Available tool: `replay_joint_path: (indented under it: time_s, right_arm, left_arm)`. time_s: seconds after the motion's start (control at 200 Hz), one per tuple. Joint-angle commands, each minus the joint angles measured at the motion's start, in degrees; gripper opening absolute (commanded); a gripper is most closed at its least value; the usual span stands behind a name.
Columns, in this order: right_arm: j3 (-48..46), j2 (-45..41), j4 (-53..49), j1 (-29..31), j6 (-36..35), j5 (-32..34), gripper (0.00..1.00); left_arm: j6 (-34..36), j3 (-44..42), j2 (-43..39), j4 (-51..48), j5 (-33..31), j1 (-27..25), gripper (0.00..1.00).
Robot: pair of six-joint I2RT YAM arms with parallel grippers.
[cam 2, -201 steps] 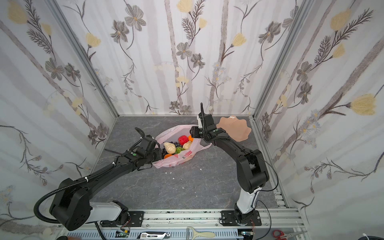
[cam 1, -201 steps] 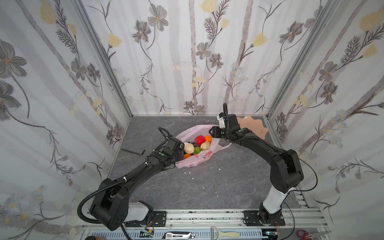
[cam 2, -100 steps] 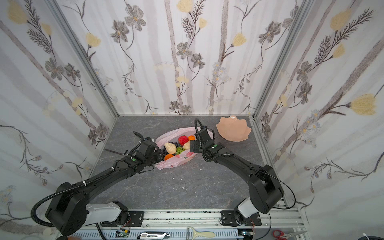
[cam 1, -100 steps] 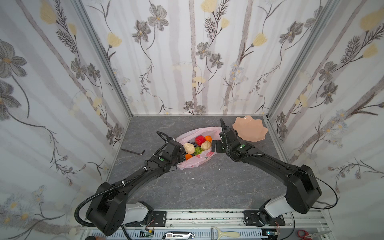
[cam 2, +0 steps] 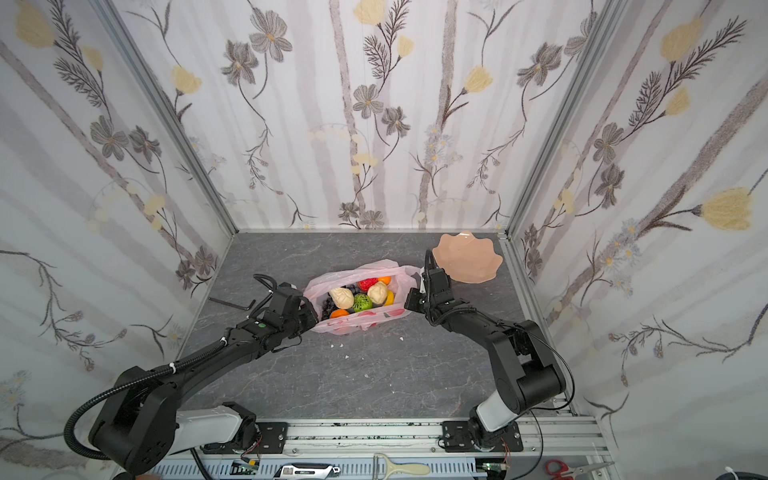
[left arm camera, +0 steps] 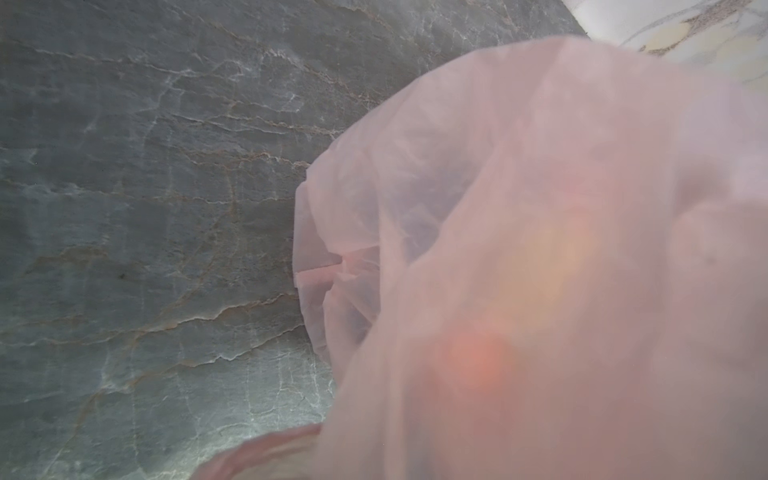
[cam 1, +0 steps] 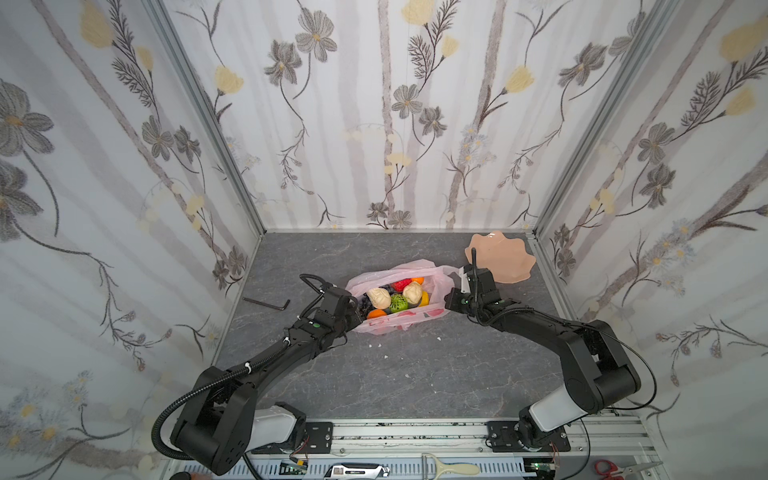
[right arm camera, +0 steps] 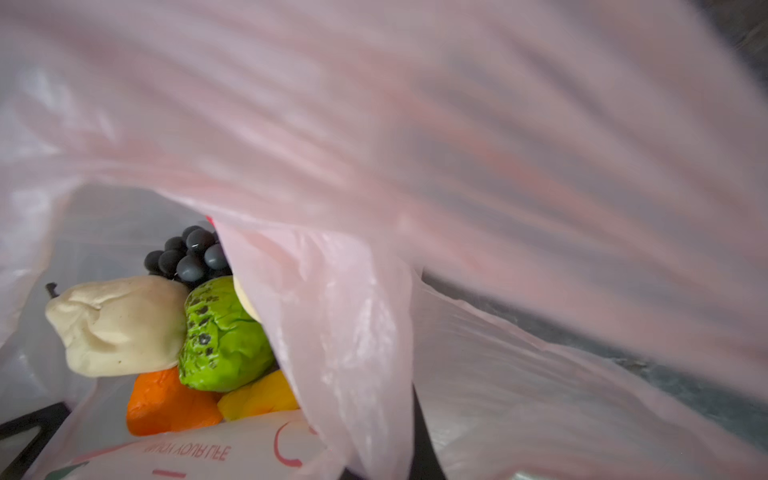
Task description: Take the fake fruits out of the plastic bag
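Observation:
The pink plastic bag (cam 1: 399, 323) (cam 2: 357, 323) lies mid-table with its mouth spread wide. Inside it are the fake fruits: two beige lumps (cam 1: 379, 297) (cam 1: 412, 292), a bumpy green one (cam 1: 398, 303), an orange (cam 1: 376, 313), a red one (cam 1: 400, 285), dark grapes (cam 1: 366, 303) and a yellow banana (cam 1: 424, 298). My left gripper (cam 1: 356, 309) (cam 2: 311, 311) is shut on the bag's left end. At the bag's right end my right gripper (cam 1: 448, 298) (cam 2: 409, 299) is shut on the film. Bag film (left arm camera: 540, 249) covers the left wrist view, hiding those jaws. The right wrist view looks into the bag at the green fruit (right arm camera: 224, 340).
A peach wavy-edged dish (cam 1: 500, 257) sits at the back right, just behind my right wrist. A black hex key (cam 1: 266, 302) lies left of the left arm. White crumbs (cam 1: 376, 345) dot the grey table in front of the bag. Flowered walls close three sides.
My right gripper, already at the bag's right end, closed on the film and pulled it a little to the right. The bag's mouth now stands wider. The left gripper stayed put.

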Motion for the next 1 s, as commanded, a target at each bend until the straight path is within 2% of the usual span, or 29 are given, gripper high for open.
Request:
replay_joint_path:
  time_s: [0.0,0.08,0.125,0.265,0.425,0.6,0.779,0.934,0.994]
  right_arm:
    - [-0.91,-0.30,8.48,-0.52,1.07,-6.52,0.00]
    - [-0.91,-1.03,8.23,-0.27,1.04,-5.66,0.00]
    - [-0.75,-1.49,7.45,-0.07,0.67,-4.84,0.00]
    - [1.10,-2.66,2.77,0.33,-1.85,-1.74,0.00]
    - [2.30,-4.03,-0.20,1.11,-3.84,0.64,0.00]
    - [3.95,-4.43,-2.71,2.77,-5.60,3.03,0.00]
    - [4.20,-4.95,-3.44,3.51,-5.96,4.06,0.00]
    - [4.20,-5.44,-3.89,3.69,-6.40,3.96,0.00]
    - [4.21,-5.57,-3.97,3.71,-6.62,3.98,0.00]
  left_arm:
    - [0.65,0.88,1.17,1.24,2.15,-0.44,0.21]
    - [1.78,2.52,0.38,-2.21,-1.77,-2.43,0.49]
    - [2.39,3.44,-0.69,-5.31,-4.42,-3.19,0.58]
    - [3.86,5.28,-6.04,-15.13,-14.04,-3.78,0.83]
    - [8.55,9.41,-8.69,-24.17,-19.29,-5.17,0.99]
    - [15.07,19.46,-3.66,-31.66,-28.25,-12.29,1.00]
    - [18.08,26.47,7.09,-34.86,-36.72,-12.65,1.00]
    - [22.07,30.57,15.00,-34.72,-41.07,-12.56,1.00]
    - [22.36,32.15,18.18,-34.71,-41.56,-11.49,0.94]
